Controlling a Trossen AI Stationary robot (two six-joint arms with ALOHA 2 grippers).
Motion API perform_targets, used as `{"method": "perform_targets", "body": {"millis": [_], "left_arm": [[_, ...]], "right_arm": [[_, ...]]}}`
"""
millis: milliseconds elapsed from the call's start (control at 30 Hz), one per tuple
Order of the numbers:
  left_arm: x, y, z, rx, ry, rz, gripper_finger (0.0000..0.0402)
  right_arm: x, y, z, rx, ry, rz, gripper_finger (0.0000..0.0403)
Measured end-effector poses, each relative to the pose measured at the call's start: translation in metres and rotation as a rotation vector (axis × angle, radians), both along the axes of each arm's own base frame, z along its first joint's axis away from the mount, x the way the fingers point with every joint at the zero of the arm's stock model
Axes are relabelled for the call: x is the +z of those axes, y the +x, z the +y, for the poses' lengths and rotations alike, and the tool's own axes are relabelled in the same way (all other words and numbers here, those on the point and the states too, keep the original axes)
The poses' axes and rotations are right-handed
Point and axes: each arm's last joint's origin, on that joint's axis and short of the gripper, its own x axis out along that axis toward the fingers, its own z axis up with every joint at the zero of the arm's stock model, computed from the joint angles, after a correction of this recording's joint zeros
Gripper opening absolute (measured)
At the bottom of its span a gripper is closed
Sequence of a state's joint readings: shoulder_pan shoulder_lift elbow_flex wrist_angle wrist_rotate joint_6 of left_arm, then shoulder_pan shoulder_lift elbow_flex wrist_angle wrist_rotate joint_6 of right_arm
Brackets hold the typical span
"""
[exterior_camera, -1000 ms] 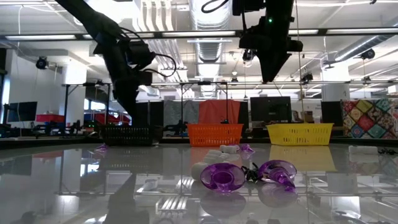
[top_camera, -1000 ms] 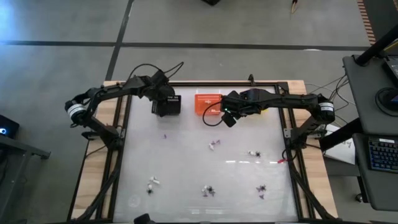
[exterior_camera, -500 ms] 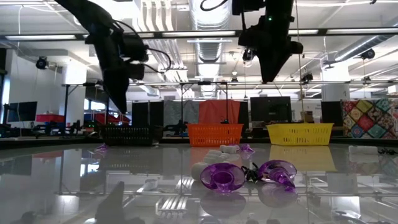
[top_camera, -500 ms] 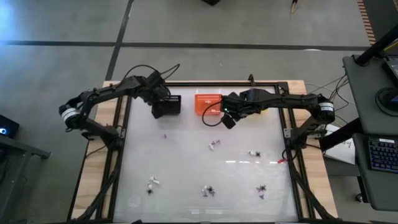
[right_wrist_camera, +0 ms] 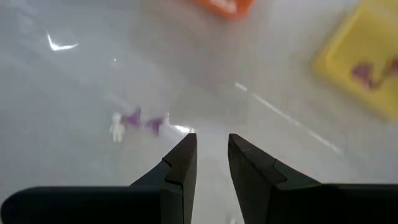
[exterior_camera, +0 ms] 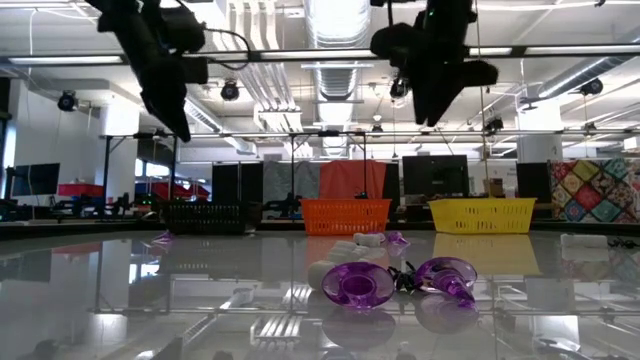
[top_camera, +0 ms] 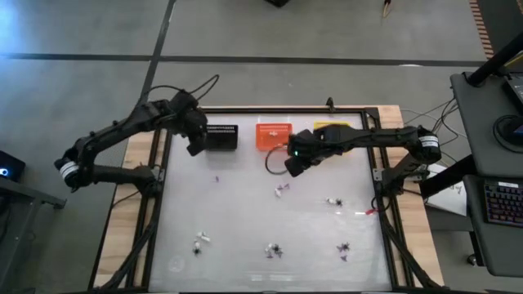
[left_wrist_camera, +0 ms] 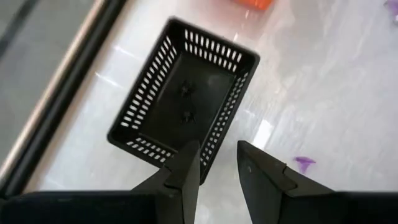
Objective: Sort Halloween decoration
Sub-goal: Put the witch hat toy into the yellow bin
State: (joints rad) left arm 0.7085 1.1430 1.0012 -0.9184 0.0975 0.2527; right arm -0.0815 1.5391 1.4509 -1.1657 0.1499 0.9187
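Small Halloween decoration pieces lie scattered on the glossy white table: a purple bit [top_camera: 217,177], a purple-and-white cluster [top_camera: 282,190], and more near the front [top_camera: 274,250]. My left gripper [left_wrist_camera: 217,149] hangs open high above the near end of the black basket [left_wrist_camera: 186,93], at its left side in the high view [top_camera: 196,145]. Two black spidery shapes [left_wrist_camera: 185,103] lie on the basket's floor. My right gripper [right_wrist_camera: 211,140] stands open in the air in front of the orange basket [top_camera: 274,133], above a white figure [right_wrist_camera: 115,127] and purple pieces [right_wrist_camera: 144,121].
The black basket [top_camera: 221,136], the orange basket and the yellow basket [top_camera: 331,127] stand in a row at the table's far edge. Purple pieces [right_wrist_camera: 373,70] lie in the yellow one. In the low view two purple pieces [exterior_camera: 395,282] lie close to the camera.
My left gripper has risen and drawn back from over the black basket toward the table's left edge. My right gripper has turned about its own line and shifted slightly toward the table's near left, uncovering the yellow basket.
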Motion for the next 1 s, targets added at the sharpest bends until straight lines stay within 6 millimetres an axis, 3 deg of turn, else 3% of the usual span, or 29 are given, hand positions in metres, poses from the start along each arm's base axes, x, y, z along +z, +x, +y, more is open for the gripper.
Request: {"method": "perform_targets", "body": {"millis": [400,733,1000], "left_arm": [[0.02,-0.017,-0.014,-0.055,0.105,-0.07,0.0091],[0.02,-0.017,-0.014,-0.088,0.124,-0.059,0.0091],[0.02,-0.017,-0.014,-0.089,0.124,-0.058,0.0091]], "right_arm": [[-0.009,-0.015,0.101,-0.168,0.095,0.015,0.0084],[-0.048,-0.052,0.188,-0.331,0.261,0.183,0.0084],[-0.075,-0.065,0.237,-0.238,0.264,0.22,0.0084]]}}
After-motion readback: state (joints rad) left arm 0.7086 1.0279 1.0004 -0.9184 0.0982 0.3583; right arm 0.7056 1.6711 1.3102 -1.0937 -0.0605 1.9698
